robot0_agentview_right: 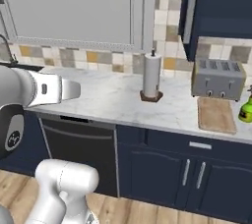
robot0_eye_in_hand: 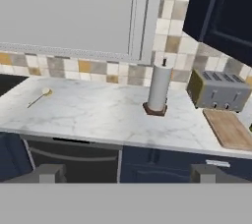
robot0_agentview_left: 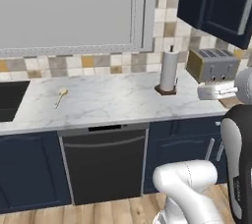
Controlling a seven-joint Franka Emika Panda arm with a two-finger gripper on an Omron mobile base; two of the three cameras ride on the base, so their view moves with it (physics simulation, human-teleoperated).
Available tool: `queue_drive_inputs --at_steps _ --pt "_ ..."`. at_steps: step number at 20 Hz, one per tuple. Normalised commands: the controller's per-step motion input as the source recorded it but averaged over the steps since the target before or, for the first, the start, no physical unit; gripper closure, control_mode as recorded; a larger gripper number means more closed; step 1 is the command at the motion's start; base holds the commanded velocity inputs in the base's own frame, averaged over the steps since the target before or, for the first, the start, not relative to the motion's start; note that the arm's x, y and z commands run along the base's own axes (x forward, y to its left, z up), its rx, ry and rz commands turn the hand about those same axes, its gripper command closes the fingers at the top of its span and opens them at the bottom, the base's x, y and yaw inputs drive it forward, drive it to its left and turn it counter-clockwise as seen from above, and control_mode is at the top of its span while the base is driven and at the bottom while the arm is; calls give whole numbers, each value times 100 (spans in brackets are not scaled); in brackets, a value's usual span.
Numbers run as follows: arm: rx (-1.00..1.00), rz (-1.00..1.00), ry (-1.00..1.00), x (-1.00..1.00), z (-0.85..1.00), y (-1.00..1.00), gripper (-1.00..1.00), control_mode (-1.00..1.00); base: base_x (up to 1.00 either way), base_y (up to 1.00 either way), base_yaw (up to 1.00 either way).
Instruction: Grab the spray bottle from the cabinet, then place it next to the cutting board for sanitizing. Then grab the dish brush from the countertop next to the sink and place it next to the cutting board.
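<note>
Count on the desk (robot0_eye_in_hand: 103,115): 1 dish brush (robot0_agentview_left: 61,94), 1 paper towel roll (robot0_agentview_right: 151,76), 1 toaster (robot0_agentview_right: 218,79), 1 cutting board (robot0_agentview_right: 215,114), 1 spray bottle (robot0_agentview_right: 246,109). Also 1 sink (robot0_agentview_left: 11,99), 1 dishwasher (robot0_agentview_left: 105,164), 1 window (robot0_agentview_left: 69,9), 1 navy wall cabinet (robot0_agentview_left: 216,2).

Spray bottle (robot0_agentview_right: 246,109) — cut by the frame edge (nozzle unseen); sink (robot0_agentview_left: 11,100) likewise cropped.
</note>
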Motion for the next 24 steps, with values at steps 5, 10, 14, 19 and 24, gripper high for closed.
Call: queue_drive_inputs --at_steps 5,10,14,19,24 --pt "0 0 0 0 0 0 -100 100 15 100 0" --pt "0 0 0 0 0 0 -100 100 43 100 0" --pt "0 0 0 0 0 0 -100 100 43 100 0" --pt "0 0 0 0 0 0 -100 100 82 87 -1" --pt "0 0 0 0 0 0 -100 100 100 19 0"
